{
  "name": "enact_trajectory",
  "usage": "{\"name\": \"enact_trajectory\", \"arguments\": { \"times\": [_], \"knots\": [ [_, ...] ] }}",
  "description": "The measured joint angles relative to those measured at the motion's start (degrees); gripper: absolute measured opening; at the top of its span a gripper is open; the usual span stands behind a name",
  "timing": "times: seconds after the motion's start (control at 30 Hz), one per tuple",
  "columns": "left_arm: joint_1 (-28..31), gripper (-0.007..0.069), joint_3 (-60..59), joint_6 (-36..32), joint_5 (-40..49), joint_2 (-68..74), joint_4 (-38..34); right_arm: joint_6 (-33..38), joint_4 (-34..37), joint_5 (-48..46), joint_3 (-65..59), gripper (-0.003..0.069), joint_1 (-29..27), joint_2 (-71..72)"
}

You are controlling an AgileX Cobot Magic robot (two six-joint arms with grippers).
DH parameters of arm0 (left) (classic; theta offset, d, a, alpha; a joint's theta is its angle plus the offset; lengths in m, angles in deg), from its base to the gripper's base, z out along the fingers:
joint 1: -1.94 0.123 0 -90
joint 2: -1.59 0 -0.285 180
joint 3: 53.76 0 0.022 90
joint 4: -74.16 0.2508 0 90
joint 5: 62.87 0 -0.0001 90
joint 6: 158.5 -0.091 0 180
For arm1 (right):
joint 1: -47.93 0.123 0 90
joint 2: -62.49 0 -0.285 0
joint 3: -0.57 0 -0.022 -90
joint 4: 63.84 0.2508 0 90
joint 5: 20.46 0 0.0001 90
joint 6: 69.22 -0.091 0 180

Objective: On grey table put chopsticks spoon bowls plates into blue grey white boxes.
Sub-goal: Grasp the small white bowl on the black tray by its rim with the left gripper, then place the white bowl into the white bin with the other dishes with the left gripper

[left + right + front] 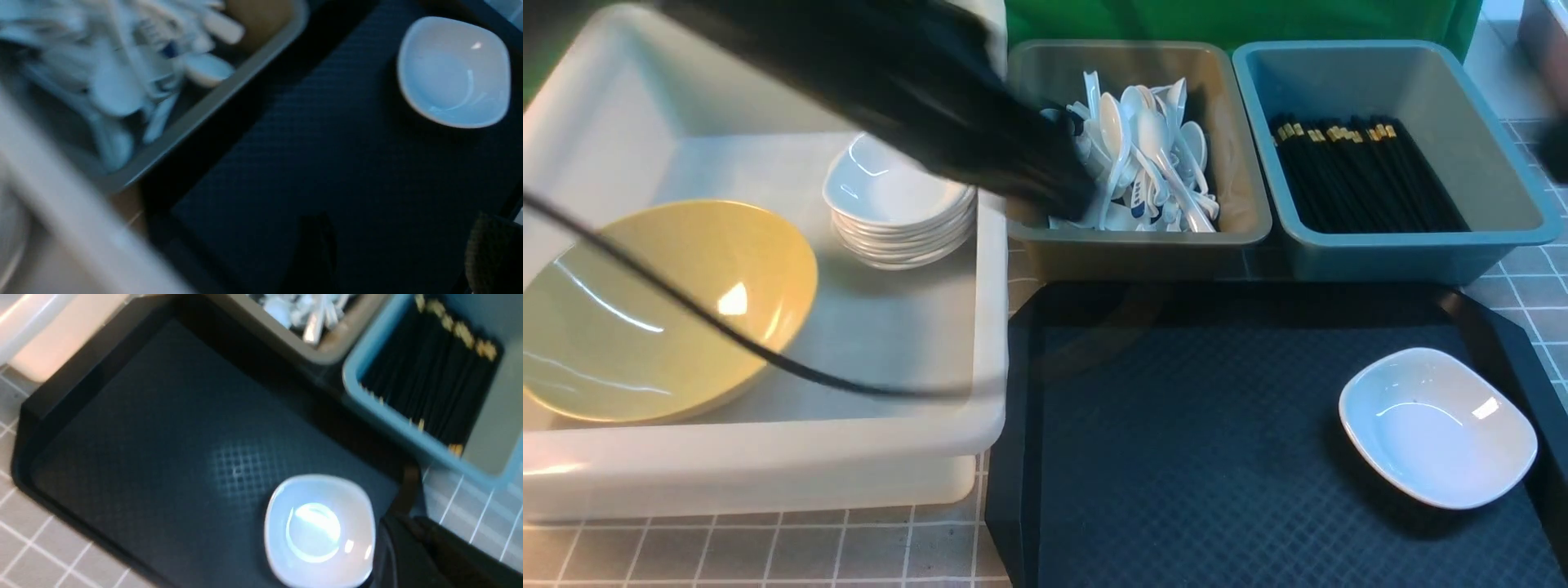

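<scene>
One white plate lies on the black tray, also in the left wrist view and the right wrist view. The white tub holds the yellow bowl and a stack of plates. The grey-brown bin holds several spoons. The teal-blue bin holds chopsticks. My left gripper, blurred, is open and empty above the grey bin's near left end. My right gripper is shut and empty high up by the teal-blue bin.
The black tray with its diamond mat fills the near middle and right. The grey table shows at the front left and far right. A black cable crosses above the yellow bowl. A green backdrop stands behind the bins.
</scene>
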Motion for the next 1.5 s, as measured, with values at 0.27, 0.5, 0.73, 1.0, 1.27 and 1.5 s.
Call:
{"name": "enact_trajectory", "arguments": {
  "times": [0.27,0.5,0.73,1.0,1.27,1.5],
  "knots": [
    [-12.94,0.0424,2.07,0.00,-14.16,18.27,0.04,-8.60,-1.05,0.00,-16.27,0.0017,0.00,12.20],
    [-16.23,0.0424,14.45,1.59,-14.81,33.11,-0.77,-9.85,-1.05,0.00,-22.39,0.0017,0.00,17.80],
    [-16.28,0.0424,27.73,8.68,-12.68,43.23,-0.77,-7.60,-1.00,0.00,-22.56,0.0017,0.00,19.16],
    [-16.41,0.0331,36.57,10.95,-5.86,49.27,-0.77,-5.31,-1.03,0.00,-22.56,0.0017,0.00,19.16],
    [-15.41,0.0013,43.89,10.54,3.57,48.35,3.62,-3.84,-1.06,0.00,-22.22,0.0017,0.00,19.16],
    [-7.69,0.0005,47.58,7.46,14.45,39.00,10.44,0.52,0.30,0.00,-12.90,0.0017,0.00,13.51]
  ]
}}
